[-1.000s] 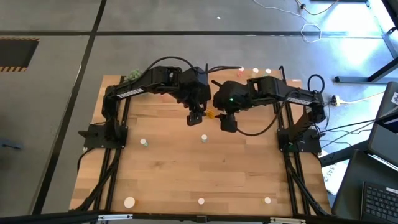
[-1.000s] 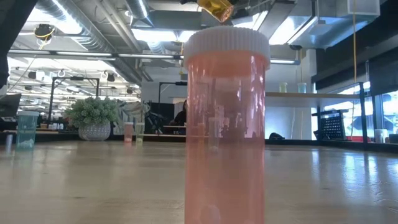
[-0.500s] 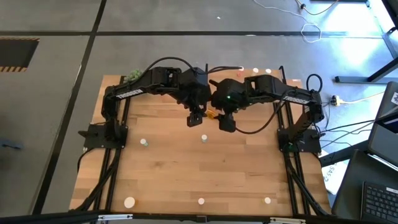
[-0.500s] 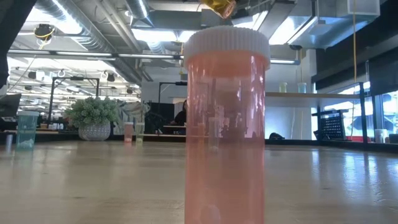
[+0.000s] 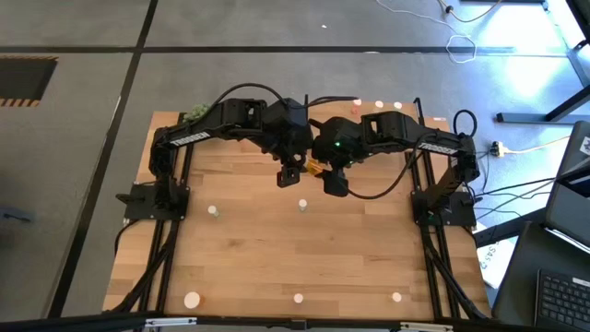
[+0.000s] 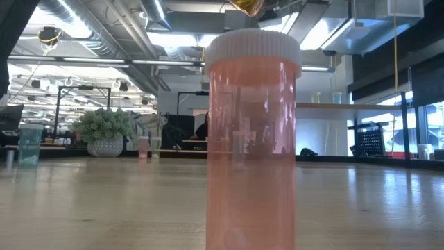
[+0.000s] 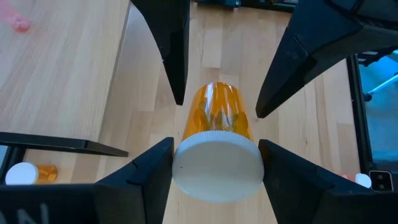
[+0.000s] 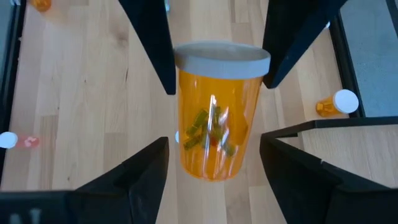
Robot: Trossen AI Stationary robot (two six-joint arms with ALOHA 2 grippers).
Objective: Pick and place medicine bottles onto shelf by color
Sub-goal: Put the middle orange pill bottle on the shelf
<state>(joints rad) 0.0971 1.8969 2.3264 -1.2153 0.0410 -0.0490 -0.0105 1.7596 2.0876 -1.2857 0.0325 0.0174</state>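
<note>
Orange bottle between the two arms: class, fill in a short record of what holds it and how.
object: orange bottle, white cap, in the air over the table
left end effector: closed on the cap
right end effector: open, fingers either side of the bottle's base, gaps showing
stage: probably a handover between arms

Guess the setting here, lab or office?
Probably an open-plan lab or workshop: exposed ceiling ducts and strip lights overhead, a bare concrete floor around the wooden table, and cables trailing across the floor.
</note>
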